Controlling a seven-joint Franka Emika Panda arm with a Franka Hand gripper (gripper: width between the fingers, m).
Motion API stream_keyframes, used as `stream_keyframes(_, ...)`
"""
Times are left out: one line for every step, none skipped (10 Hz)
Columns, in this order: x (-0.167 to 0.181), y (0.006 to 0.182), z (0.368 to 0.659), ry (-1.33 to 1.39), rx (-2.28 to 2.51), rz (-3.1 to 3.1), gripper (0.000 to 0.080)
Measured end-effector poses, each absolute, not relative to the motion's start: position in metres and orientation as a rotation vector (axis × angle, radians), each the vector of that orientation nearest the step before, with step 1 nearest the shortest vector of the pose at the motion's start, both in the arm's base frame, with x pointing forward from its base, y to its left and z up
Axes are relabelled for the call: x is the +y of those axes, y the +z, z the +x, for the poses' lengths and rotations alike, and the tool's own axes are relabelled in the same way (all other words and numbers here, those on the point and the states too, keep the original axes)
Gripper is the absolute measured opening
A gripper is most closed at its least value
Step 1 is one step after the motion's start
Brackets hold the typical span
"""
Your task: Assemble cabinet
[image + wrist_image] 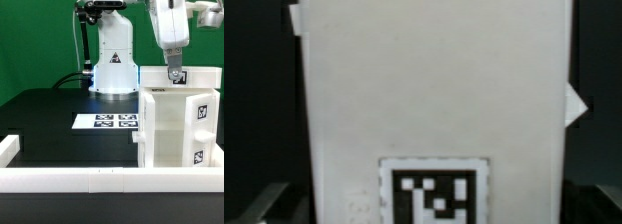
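Observation:
The cabinet [175, 125], a tall white box with square black-and-white tags on its side, stands at the exterior view's right, behind the rail. My gripper [175, 76] comes down from above onto the cabinet's top edge. In the wrist view a white panel [429, 90] with one tag [438, 192] fills the span between my two dark fingers [278, 205], which sit against its two sides. My gripper [434, 205] looks shut on this panel. The inside of the cabinet shows in the exterior view.
The marker board [108, 121] lies flat on the black table in front of the arm's base [112, 62]. A long low white rail [90, 180] runs along the table's near edge, with a raised end at the exterior view's left [8, 148].

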State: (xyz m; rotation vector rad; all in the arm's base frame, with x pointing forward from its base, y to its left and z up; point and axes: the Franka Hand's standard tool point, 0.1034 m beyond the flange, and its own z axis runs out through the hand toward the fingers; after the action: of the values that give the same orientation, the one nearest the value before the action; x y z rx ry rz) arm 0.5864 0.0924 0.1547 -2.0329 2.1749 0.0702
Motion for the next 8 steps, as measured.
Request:
stream_keyframes(0.093, 0.157, 0.586, 0.075, 2.119, -2.094, 0.0648)
stream_keyframes(0.094, 0.166, 0.589, 0.08, 2.061, -2.139, 0.0648)
stream_keyframes(0.096, 0.176, 0.591, 0.081, 2.038, -2.14, 0.0649)
stream_keyframes(0.1, 0.183, 0.589, 0.098, 1.947, -2.228, 0.0649)
stream_keyframes(0.102, 0.187, 0.591, 0.108, 1.851, -2.31, 0.0649)
stream_keyframes(0.101, 0.184, 0.591, 0.094, 1.788, -2.357, 0.0649)
stream_keyframes(0.101, 0.184, 0.591, 0.083, 1.676, -2.436, 0.0649)
stream_keyframes(0.101, 0.184, 0.591, 0.073, 1.588, -2.492, 0.0649)
